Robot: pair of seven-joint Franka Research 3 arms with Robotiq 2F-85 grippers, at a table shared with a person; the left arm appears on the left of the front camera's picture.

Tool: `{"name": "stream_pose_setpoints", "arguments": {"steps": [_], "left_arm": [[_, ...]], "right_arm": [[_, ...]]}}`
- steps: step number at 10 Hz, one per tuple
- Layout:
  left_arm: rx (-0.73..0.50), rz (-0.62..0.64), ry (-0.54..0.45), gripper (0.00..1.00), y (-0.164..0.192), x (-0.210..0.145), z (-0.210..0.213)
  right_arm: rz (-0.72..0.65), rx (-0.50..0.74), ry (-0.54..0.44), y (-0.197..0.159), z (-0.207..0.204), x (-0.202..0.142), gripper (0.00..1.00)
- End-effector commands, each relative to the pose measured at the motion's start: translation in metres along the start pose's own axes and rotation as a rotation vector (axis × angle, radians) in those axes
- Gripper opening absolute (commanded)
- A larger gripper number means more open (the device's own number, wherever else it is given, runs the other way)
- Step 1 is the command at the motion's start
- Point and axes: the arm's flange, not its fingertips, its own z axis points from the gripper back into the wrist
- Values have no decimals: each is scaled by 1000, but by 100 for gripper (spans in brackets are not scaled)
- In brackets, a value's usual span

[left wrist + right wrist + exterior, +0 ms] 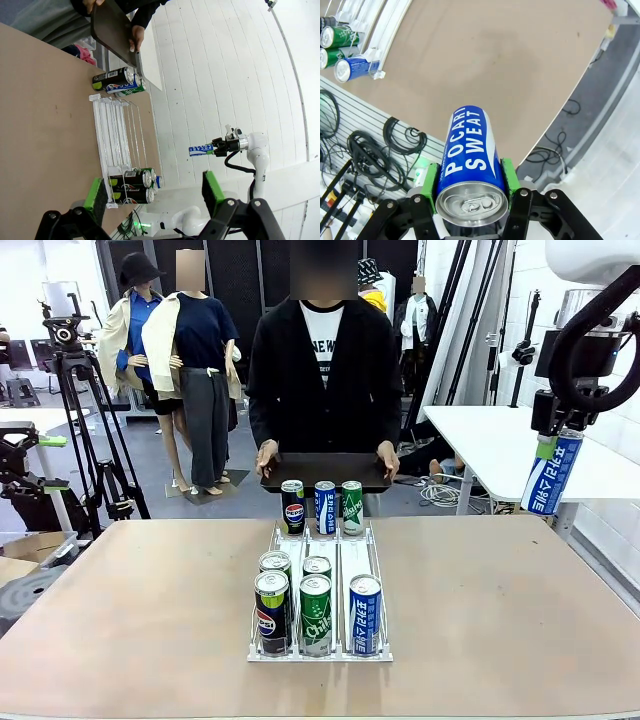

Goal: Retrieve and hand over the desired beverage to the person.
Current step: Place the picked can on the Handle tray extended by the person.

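Green pads [97,194] tip the left gripper [155,192], whose jaws stand released and wide apart with nothing between them as it looks across the brown table [130,600] from the left side. In the middle of the table lies a white wire rack [345,545]. At its near end stand a Pepsi can [271,615], a green can [316,615] and a blue rack can [365,615], with two more cans just behind the first two. Three further cans stand in a row at the rack's far end. Beyond them, at the far edge, the person [323,370] holds a dark tray [325,472] level with both hands. At far right, raised past the table's right edge, the right gripper [555,435] [469,182] is clenched on a blue Pocari Sweat can [551,475] [470,150]. The can sits squarely between the jaws, one pad on each side just below its pull-tab end. Its body hangs down slightly tilted, well apart from the tray.
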Motion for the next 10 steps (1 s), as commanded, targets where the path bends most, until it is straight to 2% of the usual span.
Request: {"name": "stream_pose_setpoints", "arguments": {"steps": [1, 10], "left_arm": [[0, 1, 0, 100, -2, 0, 0], [0, 1, 0, 100, -2, 0, 0]], "right_arm": [[-3, -4, -3, 1, 2, -1, 11], [-3, -4, -3, 1, 2, -1, 11]]}}
